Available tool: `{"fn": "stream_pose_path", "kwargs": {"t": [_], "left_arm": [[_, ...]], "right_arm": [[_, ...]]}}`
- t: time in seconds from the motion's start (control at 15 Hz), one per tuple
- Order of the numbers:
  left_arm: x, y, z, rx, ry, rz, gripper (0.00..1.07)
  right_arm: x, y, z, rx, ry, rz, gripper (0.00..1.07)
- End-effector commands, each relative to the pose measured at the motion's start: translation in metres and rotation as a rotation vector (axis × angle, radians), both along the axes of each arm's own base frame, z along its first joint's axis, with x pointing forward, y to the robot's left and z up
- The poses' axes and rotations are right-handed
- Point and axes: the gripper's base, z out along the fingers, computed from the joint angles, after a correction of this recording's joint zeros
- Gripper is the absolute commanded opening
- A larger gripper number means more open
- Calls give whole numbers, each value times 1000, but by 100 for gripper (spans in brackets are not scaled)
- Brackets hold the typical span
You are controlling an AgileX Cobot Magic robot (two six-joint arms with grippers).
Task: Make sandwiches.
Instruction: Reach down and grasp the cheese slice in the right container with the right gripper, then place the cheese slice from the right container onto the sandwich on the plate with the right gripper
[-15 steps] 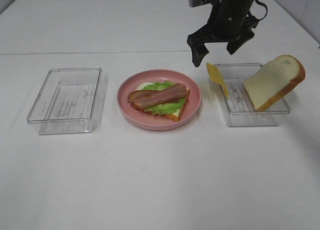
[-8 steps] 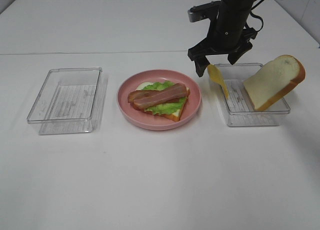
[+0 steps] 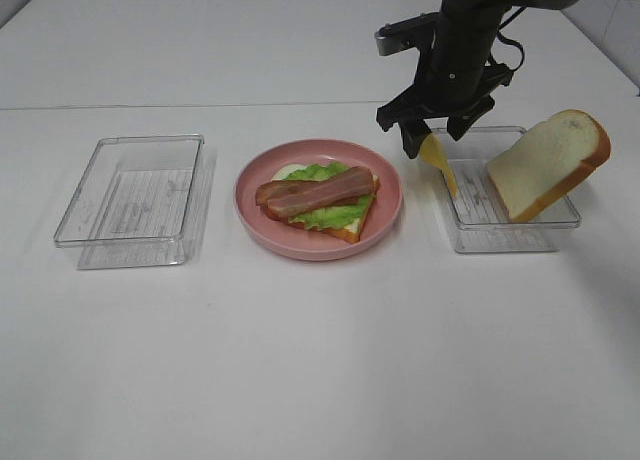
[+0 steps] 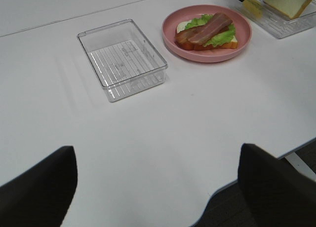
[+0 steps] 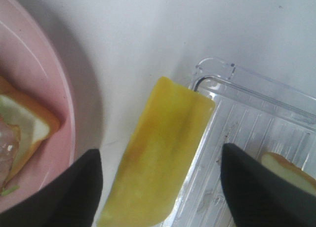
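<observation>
- Exterior high view: my right claw [image 3: 434, 137] hangs pointing down over the corner of the right clear tray [image 3: 505, 242] that lies far from the camera and toward the pink plate [image 3: 392, 202].
- Its 2 fingers are spread wide, and the yellow cheese slice [image 3: 440, 165] sits between them.
- Right wrist view: a gap shows between the cheese and each finger, so I touch it nowhere and hold nothing.
- That cheese stands tilted on edge, leaning across the tray's rim at that corner, partly over the tray and partly over the white table [image 3: 320, 360].
- 1 white bread slice [image 3: 548, 165] with orange-brown crust leans tilted at the tray's other end, its upper part above the rim, apart from the cheese.
- The plate stands between the 2 trays, near the right one.
- On it lies the other bread slice [image 3: 348, 230], with the ruffled green lettuce leaf [image 3: 335, 217] over it and the 2 reddish-brown bacon strips [image 3: 318, 192] on top, laid lengthwise and overlapping.
- The left clear tray [image 3: 150, 140] stands beyond the plate from my right claw.
- Left wrist view: my left claw [image 4: 158, 187] has its 2 dark fingers wide apart, gripping nothing, well apart from plate and trays.
</observation>
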Motion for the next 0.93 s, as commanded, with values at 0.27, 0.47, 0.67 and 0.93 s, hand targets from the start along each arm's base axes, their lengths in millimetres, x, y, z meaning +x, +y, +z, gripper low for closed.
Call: {"fn": "stream_pose_path", "kwargs": {"t": [0.27, 0.47, 0.67, 0.93], "left_arm": [[-2, 1, 0, -11, -32, -6, 82], [-2, 1, 0, -11, -32, -6, 82], [-2, 1, 0, -11, -32, -6, 82], [-2, 1, 0, -11, -32, -6, 82]], "right_arm": [[0, -2, -2, -25, 1, 3, 32], [0, -4, -2, -39, 4, 4, 6], [0, -4, -2, -40, 9, 4, 0], [-4, -5, 8, -43, 15, 1, 0]]}}
